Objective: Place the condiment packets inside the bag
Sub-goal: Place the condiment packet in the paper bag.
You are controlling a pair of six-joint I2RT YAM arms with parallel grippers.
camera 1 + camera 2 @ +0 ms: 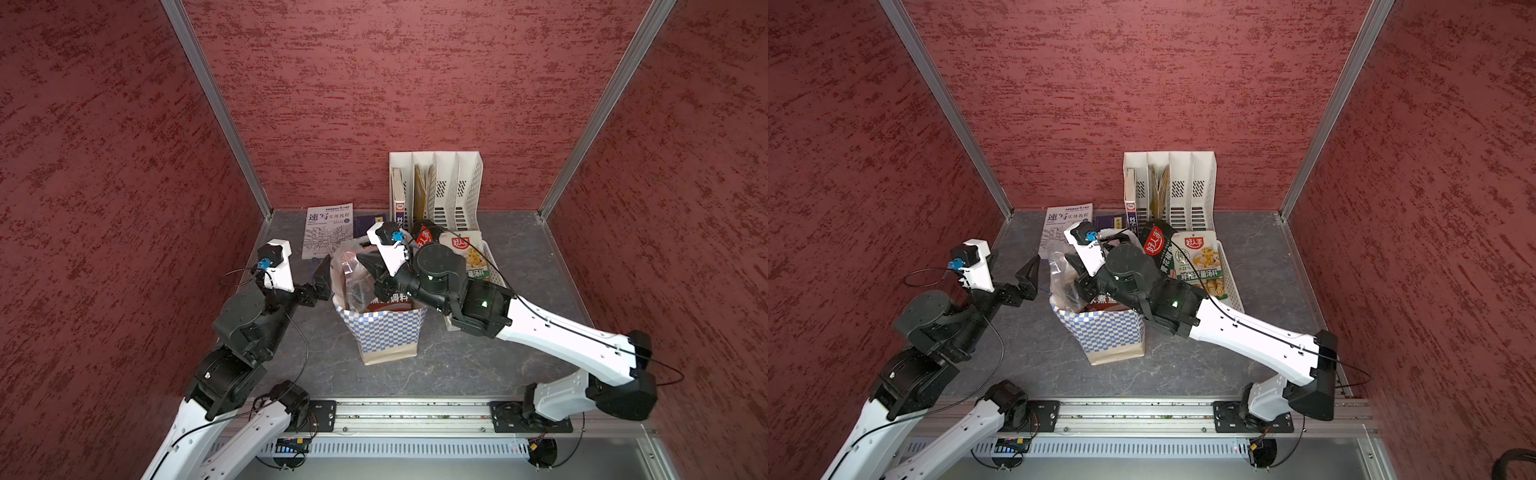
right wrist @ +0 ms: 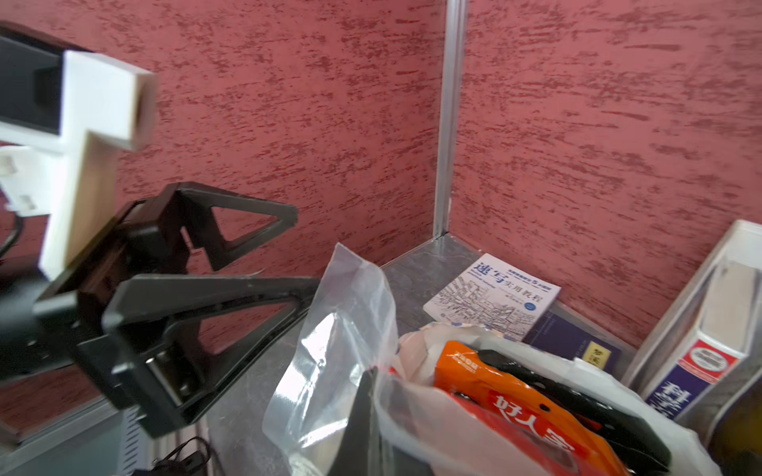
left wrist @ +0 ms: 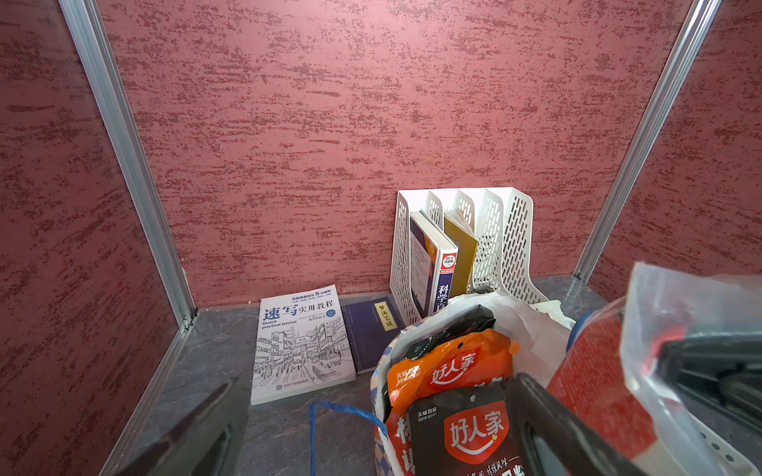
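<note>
Holding packet point(image 3: 589, 371) over bag point(image 1: 386, 332)
Right end effector point(image 1: 368, 266) gripped clear-edged red packet; left end effector point(image 2: 306, 250) hung released beside bag.

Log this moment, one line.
left gripper: open, beside bag | right gripper: shut on clear packet over bag | basket: holds packets

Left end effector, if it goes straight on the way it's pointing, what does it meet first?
Probably the bag rim beside its blue cord handle; the open left end effector is nearly there, depth unclear.
</note>
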